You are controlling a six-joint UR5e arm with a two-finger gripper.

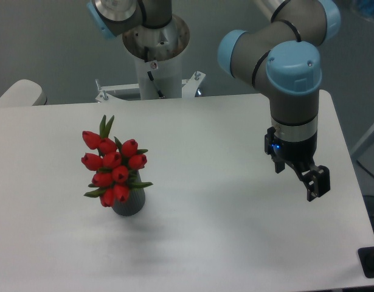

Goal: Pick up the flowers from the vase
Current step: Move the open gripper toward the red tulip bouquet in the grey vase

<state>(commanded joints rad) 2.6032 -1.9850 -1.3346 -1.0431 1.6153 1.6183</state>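
Note:
The flowers (111,165), a bunch of red closed tulip buds with green pointed leaves, stand in the vase (128,203), a short dark grey cylinder mostly hidden behind the buds, on the left half of the white table. The stems are hidden inside the vase. My gripper (301,175) hangs over the right side of the table, far to the right of the flowers and apart from them. Its black fingers (317,183) point down with a gap between them and nothing held.
The white table (205,243) has its right edge close to my gripper and its front edge at the bottom. The arm's white base column (155,58) stands behind the table's far edge. A pale rounded object (19,93) sits at the far left corner.

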